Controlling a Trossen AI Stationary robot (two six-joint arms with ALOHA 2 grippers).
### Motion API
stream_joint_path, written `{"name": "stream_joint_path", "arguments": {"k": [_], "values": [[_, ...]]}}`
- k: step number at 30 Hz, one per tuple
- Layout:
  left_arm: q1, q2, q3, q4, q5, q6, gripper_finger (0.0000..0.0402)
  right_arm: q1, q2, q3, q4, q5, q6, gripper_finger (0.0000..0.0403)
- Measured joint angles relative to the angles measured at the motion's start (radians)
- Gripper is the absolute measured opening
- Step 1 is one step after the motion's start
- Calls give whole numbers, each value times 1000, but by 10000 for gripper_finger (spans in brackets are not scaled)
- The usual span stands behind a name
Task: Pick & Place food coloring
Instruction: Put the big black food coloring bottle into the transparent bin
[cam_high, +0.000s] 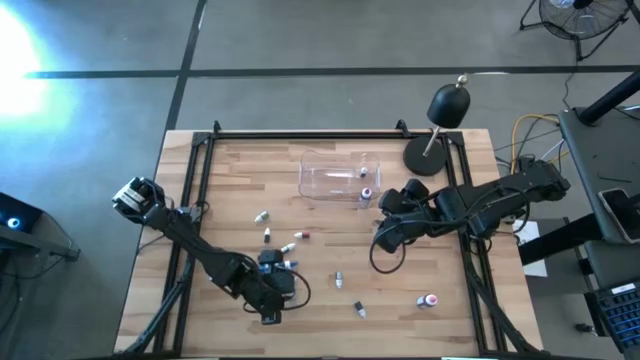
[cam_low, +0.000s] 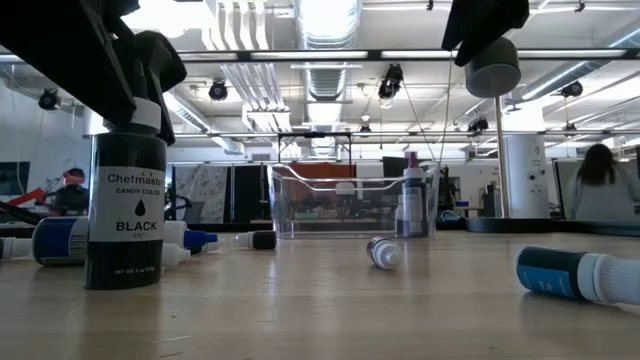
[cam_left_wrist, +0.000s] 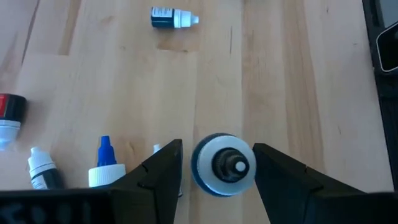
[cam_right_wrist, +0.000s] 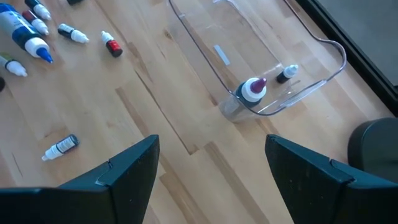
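Two grippers are at work. The left gripper (cam_high: 270, 290), low in the frame's lower middle, has its fingers spread around an upright black-labelled dropper bottle (cam_low: 125, 215), not clearly pinching it. The right gripper (cam_high: 385, 232), spread and empty, hovers beside the clear plastic tub (cam_high: 340, 178). Small dropper bottles (cam_high: 290, 245) lie scattered mid-table.

I see a wooden surface (cam_high: 230, 180) with small bottles (cam_high: 288, 247) scattered across its middle and near side. A clear tub (cam_high: 335, 172) sits toward the far edge, and a black lamp base (cam_high: 424, 158) stands at the far right corner.
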Motion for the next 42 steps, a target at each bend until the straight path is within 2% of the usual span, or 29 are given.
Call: {"name": "stream_joint_path", "arguments": {"k": [7, 19, 31, 37, 42], "values": [[-1, -5, 0, -20, 0, -10, 157, 0, 0, 0, 1, -4, 0, 285], [0, -8, 23, -47, -1, 2, 93, 0, 0, -7, 2, -4, 2, 286], [0, -16, 29, -78, -16, -8, 87, 0, -2, -11, 3, -3, 0, 283], [35, -18, 147, -280, -94, 3, 86, 48, -58, -11, 3, 47, 8, 268], [120, -19, 298, -303, -100, 68, 85, 101, -142, -15, -26, 88, 59, 259]]}}
